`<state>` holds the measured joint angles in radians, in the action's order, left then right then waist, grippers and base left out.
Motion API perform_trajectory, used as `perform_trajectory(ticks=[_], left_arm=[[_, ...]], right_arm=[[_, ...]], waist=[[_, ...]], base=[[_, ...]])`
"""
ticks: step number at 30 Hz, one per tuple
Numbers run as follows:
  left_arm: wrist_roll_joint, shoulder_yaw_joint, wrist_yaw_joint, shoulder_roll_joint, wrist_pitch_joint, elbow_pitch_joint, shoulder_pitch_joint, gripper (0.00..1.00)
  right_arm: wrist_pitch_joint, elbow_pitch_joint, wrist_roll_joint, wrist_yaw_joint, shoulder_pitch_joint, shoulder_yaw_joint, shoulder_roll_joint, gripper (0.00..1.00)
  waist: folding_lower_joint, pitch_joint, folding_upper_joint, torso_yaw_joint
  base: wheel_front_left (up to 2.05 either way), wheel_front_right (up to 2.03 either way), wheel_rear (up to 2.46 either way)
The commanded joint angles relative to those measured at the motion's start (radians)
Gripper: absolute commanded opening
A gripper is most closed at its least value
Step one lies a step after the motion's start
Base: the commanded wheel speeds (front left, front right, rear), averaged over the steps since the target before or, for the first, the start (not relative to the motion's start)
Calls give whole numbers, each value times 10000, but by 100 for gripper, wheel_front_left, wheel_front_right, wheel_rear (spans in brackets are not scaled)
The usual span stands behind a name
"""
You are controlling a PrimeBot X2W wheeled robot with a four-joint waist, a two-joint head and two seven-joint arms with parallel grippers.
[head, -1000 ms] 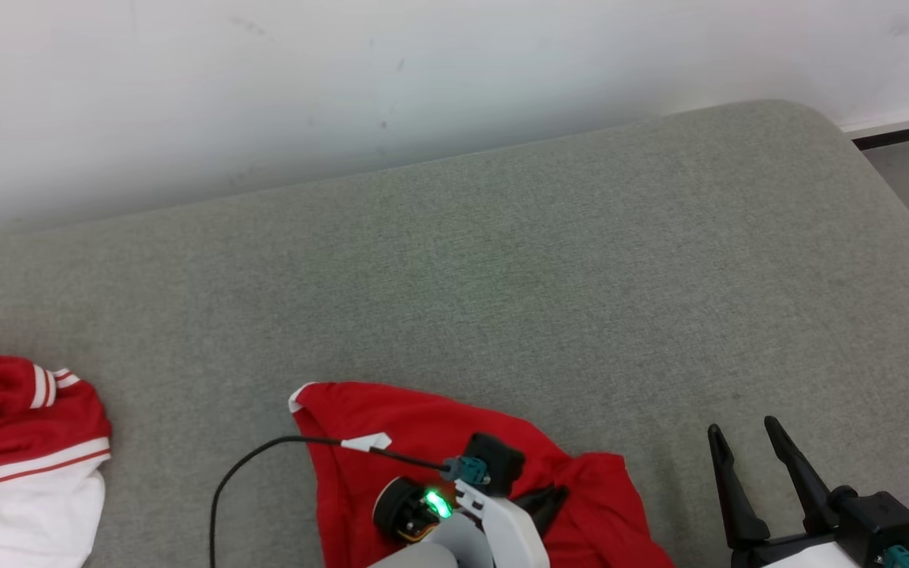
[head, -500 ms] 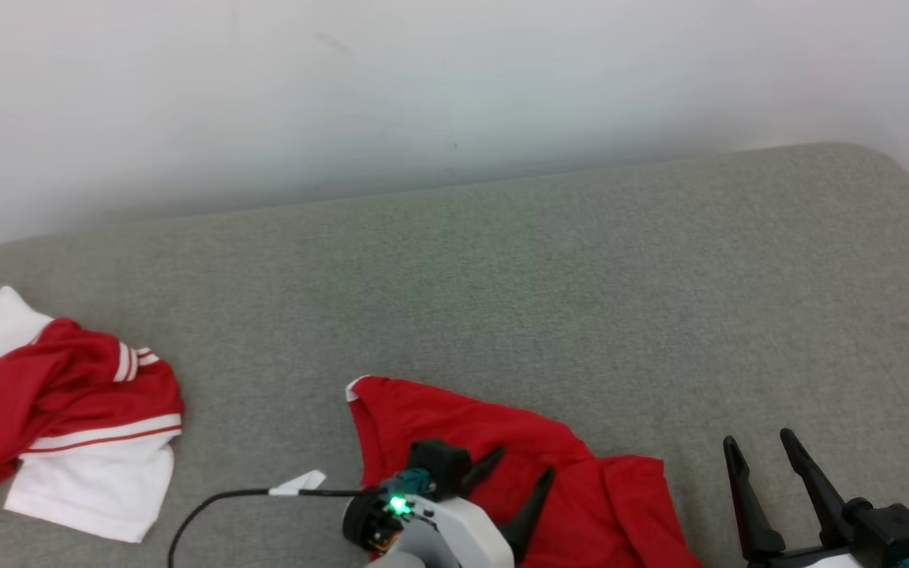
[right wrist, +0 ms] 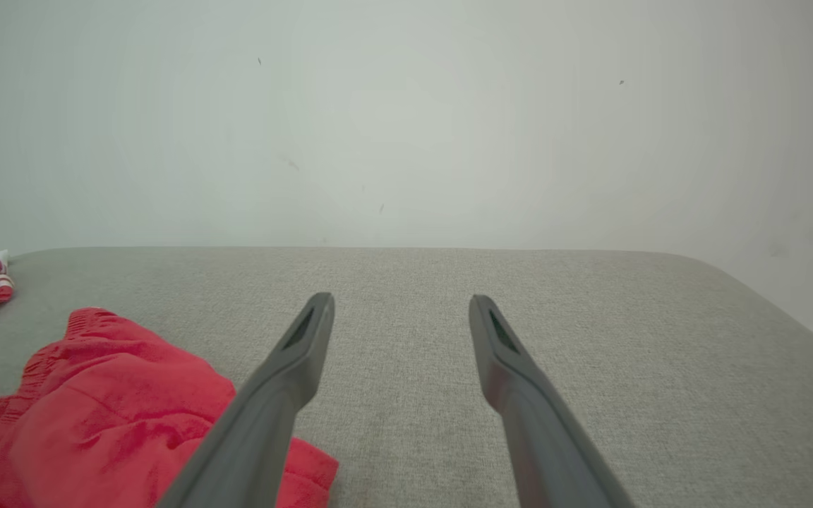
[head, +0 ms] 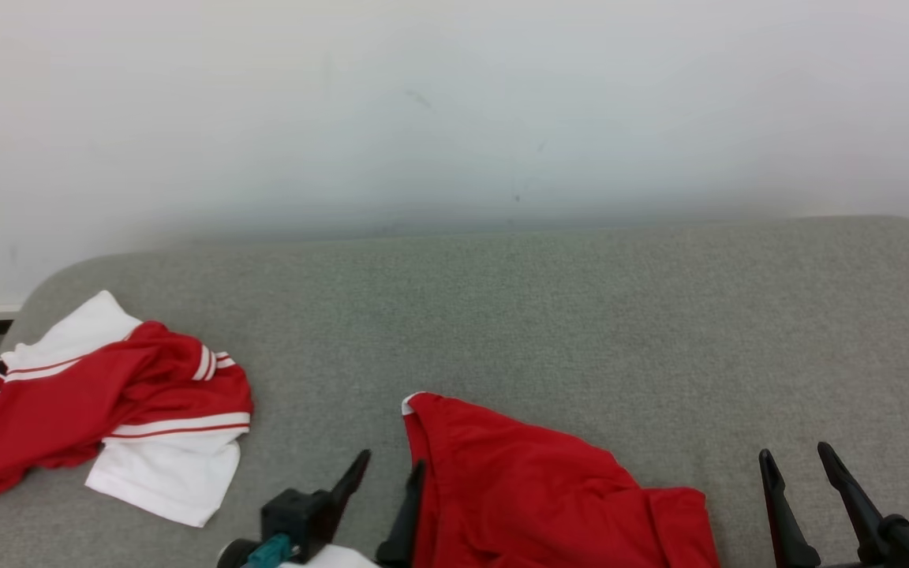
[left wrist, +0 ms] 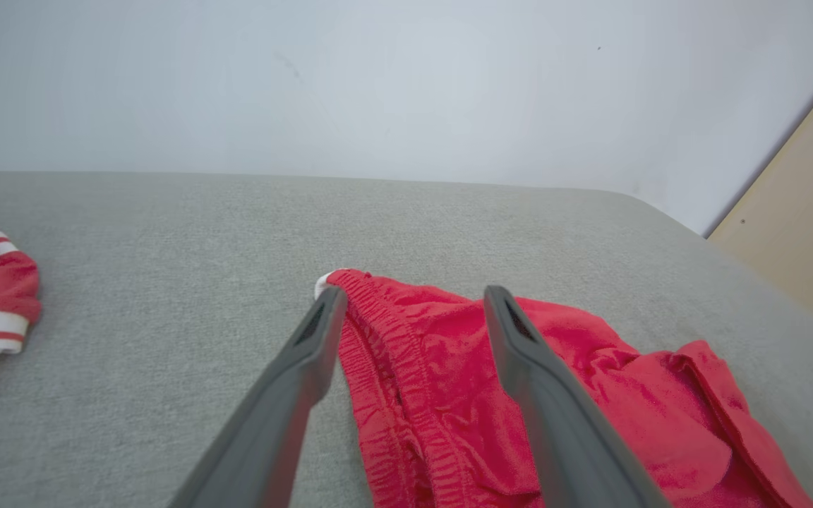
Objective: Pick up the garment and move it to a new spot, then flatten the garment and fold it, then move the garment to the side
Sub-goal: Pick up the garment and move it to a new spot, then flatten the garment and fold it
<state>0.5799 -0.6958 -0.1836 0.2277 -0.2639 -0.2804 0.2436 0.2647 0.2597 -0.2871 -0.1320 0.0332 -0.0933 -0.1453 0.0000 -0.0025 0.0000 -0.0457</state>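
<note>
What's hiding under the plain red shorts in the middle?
The red shorts lie crumpled on the grey cushion, which shows beside and beyond them. Anything beneath the cloth is covered, so I cannot tell.

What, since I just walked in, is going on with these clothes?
A two-armed robot works over a grey cushion. Its left gripper hangs open at the waistband of the crumpled red garment, holding nothing. The right gripper is open, off to the right. A red-and-white garment lies apart at left.

free: grey cushion (head: 581, 315) ctr+right | blocks: red garment (head: 533, 489) front-ctr, red/white garment (head: 107, 402) left, wall (head: 454, 118) behind
</note>
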Motion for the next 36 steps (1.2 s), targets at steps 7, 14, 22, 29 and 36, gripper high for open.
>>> perform_trajectory(ticks=[7, 14, 22, 29, 36], left_arm=[[-1112, 1586, -189, 76, -8, 770, -1584, 100], [-2114, 3410, 320, -403, -7, 1598, -3277, 100], [-3081, 4965, 1271, -1166, -9, 1791, -4210, 100], [-3613, 5520, 1973, -1574, -9, 1679, -4200, 100], [-3900, 5004, 2665, -1712, -9, 1283, -3344, 100]], right_arm=[[-5, -3, 377, 24, -474, 209, -206, 100], [-5, -120, 739, 24, -928, 636, -215, 100], [-7, -158, 1007, 24, -1236, 927, -217, 100], [-7, -170, 982, 24, -1079, 815, -128, 100], [-7, -209, 818, 24, -872, 628, -153, 100]], waist=[[0, -396, 0, 315], [0, -613, 0, 486], [0, -674, 0, 687], [0, -644, 0, 631], [0, -431, 0, 280]], base=[[0, 0, 0], [0, 0, 0], [0, 0, 0], [0, 0, 0], [0, 0, 0]])
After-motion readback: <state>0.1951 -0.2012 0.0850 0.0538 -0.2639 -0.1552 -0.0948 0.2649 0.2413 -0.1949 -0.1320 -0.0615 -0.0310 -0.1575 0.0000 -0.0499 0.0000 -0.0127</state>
